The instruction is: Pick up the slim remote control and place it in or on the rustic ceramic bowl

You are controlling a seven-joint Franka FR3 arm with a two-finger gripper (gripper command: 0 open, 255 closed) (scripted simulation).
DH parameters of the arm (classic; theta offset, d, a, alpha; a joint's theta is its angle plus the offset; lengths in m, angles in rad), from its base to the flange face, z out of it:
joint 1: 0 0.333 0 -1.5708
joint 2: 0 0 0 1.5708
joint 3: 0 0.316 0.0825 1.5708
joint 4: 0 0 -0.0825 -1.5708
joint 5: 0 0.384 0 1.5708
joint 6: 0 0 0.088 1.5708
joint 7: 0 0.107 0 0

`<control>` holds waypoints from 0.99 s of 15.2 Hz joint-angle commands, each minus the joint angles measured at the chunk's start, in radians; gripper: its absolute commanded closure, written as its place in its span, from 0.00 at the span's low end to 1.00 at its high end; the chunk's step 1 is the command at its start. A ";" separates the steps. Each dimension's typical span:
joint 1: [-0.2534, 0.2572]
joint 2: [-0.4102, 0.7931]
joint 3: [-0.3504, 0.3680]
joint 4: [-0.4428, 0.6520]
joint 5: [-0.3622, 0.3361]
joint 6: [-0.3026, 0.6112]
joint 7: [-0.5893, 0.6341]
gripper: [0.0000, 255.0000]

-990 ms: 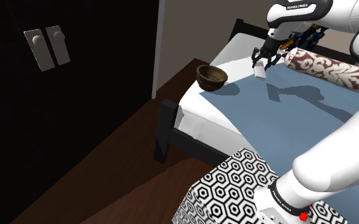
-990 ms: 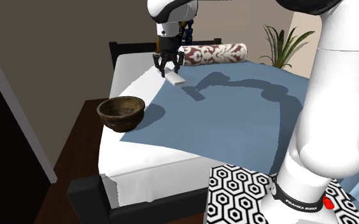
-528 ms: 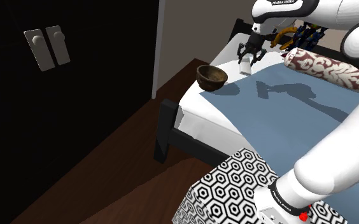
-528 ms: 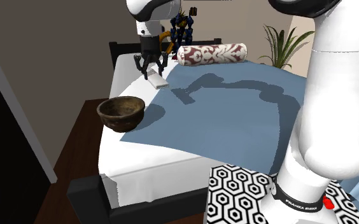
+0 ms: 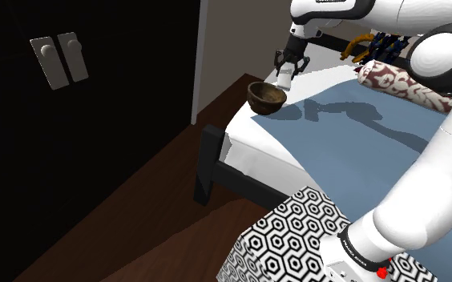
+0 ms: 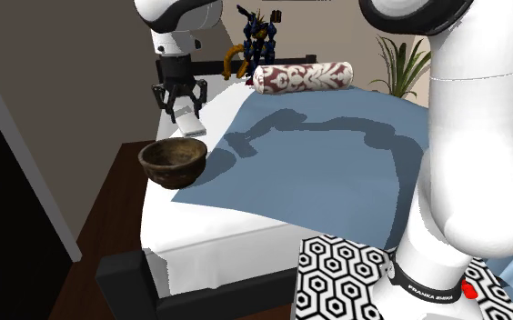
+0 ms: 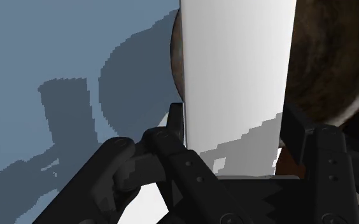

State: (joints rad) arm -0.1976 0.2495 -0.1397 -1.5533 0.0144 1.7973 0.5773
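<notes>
Two fingers clasp the white remote — far end cut off — half-hiding the brown bowl.

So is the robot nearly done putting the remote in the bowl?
Nearly. Done: the white remote is up off the bed, clasped in the black jaws. In hand: it hangs over the brown bowl, near its rim. Left: open the jaws so it drops in; it isn't in the bowl yet.
</notes>
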 commanded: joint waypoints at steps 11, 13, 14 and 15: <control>0.043 0.070 0.027 0.002 0.002 0.068 0.071 1.00; 0.043 0.074 0.027 -0.020 0.002 0.093 0.071 1.00; 0.043 0.076 0.027 -0.030 0.002 0.106 0.071 1.00; 0.043 0.079 0.028 -0.040 0.003 0.118 0.071 1.00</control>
State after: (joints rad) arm -0.1543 0.3235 -0.1123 -1.5860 0.0167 1.9028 0.6481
